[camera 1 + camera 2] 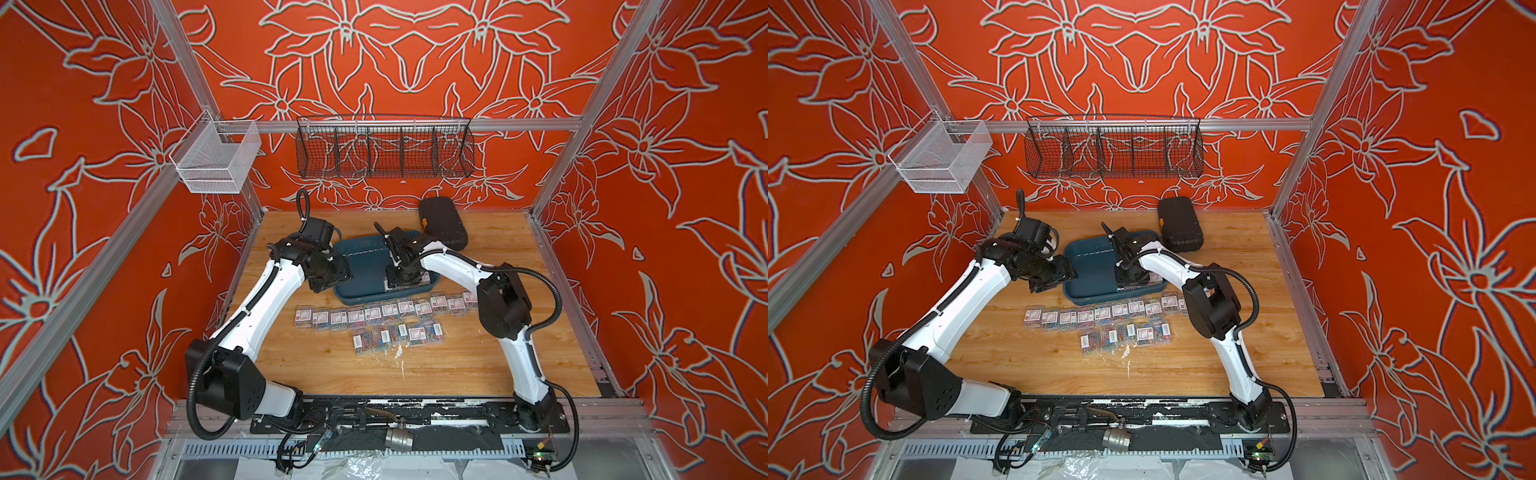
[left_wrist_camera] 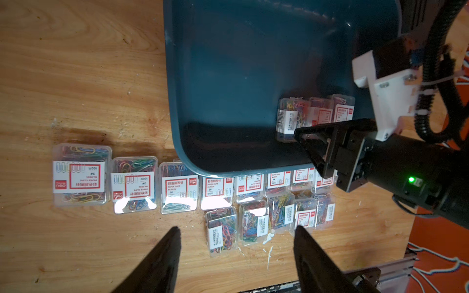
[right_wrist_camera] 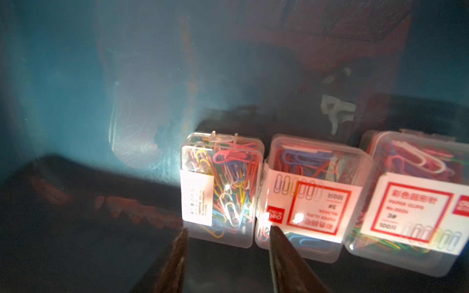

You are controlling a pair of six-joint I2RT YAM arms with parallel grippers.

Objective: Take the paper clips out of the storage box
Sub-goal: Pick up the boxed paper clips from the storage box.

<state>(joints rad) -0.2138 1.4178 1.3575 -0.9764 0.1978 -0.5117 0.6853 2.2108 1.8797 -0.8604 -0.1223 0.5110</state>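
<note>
R hand (image 3: 227,232) in tray (image 2: 228,76), jaws apart at end clip box (image 3: 220,187).
L hand (image 2: 237,233) apart, empty, above table (image 1: 457,365); tray toward back edge.

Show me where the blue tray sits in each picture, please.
Top view: tray mid-table, behind the clip boxes.
Top view: tray, same spot.
Left wrist: tray just beyond the clip boxes.
Right wrist: tray fills the frame.
Shared landmark: right hand reaching inside it.
</note>
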